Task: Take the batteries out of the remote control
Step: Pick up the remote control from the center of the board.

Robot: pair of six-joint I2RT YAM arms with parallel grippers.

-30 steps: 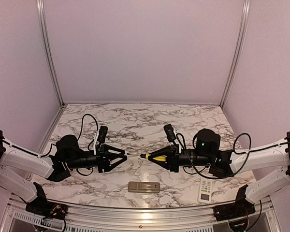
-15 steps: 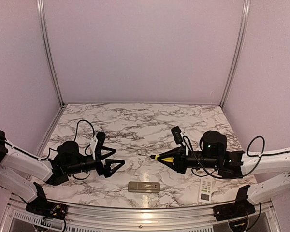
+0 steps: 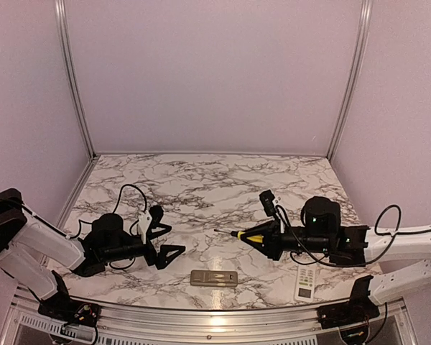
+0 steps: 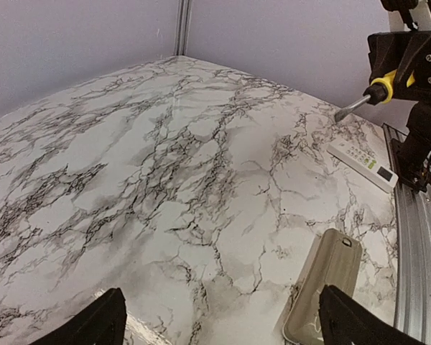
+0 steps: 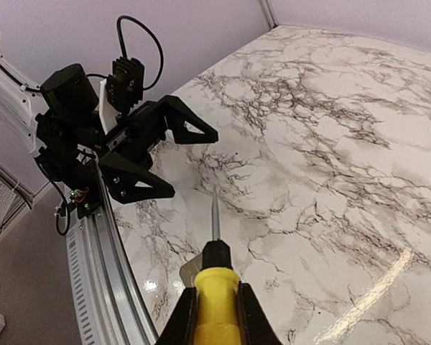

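Note:
A beige remote control (image 3: 214, 278) lies flat near the table's front edge, also seen in the left wrist view (image 4: 325, 286). No batteries show in any view. My left gripper (image 3: 172, 238) hovers left of the remote, open, with nothing between its fingers (image 4: 93, 327). The remote's end lies just inside the right-hand finger. My right gripper (image 3: 261, 236) is shut on the yellow-handled screwdriver (image 5: 217, 305). Its shaft (image 5: 214, 208) points left toward the left gripper (image 5: 194, 165), and a corner of the remote (image 5: 189, 269) shows under it.
A white remote with buttons (image 3: 305, 284) lies at the front right, also visible in the left wrist view (image 4: 363, 162). A metal rail (image 3: 201, 320) runs along the table's near edge. Lilac walls close the back and sides.
The grippers, nearly tip to tip earlier, have drawn apart. The left one opened wide and moved back left and lower. The right one pulled right with the screwdriver.

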